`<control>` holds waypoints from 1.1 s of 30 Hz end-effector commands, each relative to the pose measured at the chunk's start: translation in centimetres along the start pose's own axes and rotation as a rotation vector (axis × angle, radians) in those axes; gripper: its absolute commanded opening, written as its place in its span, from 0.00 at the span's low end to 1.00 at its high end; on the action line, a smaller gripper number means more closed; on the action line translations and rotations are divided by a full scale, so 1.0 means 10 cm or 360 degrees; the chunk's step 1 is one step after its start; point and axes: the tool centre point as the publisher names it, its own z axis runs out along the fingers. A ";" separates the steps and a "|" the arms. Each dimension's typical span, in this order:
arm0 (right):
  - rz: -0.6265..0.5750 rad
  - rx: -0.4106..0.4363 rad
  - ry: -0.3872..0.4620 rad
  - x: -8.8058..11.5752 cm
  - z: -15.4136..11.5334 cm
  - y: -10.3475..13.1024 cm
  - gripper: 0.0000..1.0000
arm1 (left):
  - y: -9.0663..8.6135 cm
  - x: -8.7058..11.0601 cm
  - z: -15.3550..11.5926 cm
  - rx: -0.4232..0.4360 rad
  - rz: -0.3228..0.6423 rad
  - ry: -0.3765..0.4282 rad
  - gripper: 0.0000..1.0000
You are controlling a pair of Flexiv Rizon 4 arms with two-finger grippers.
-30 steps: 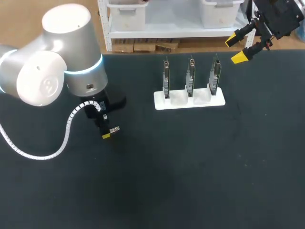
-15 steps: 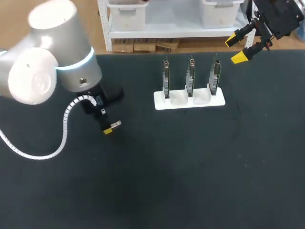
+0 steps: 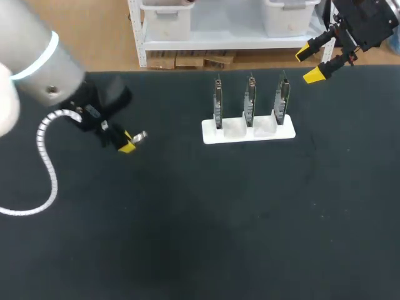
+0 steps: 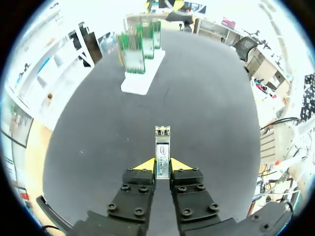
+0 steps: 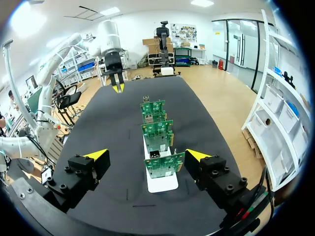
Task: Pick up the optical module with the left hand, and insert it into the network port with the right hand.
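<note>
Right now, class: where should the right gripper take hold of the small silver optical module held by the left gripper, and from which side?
Probably the free front half of the silver optical module, which juts out ahead of the left gripper. Its rear sides are clamped there, so the open right gripper should come from ahead, pinching the label face and underside.

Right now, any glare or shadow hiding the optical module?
Left wrist view: no; optical module sits evenly lit, no glare, in the left pincer. Head view: a pale glint against the dark table. Right wrist view: too small to tell.
</note>
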 end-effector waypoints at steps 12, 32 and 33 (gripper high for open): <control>-0.0001 0.0005 0.0000 0.00 0.00 0.01 1.00 | -0.06 -0.12 -0.28 -0.0021 0.0035 -0.0156 0.00; -0.0001 0.0005 0.0000 0.00 0.00 0.01 1.00 | 0.06 -0.72 -0.37 -0.0072 0.0247 -0.0384 0.00; -0.0001 0.0005 0.0000 0.00 0.00 0.01 1.00 | 0.09 -0.80 -0.39 -0.0076 0.0278 -0.0390 0.00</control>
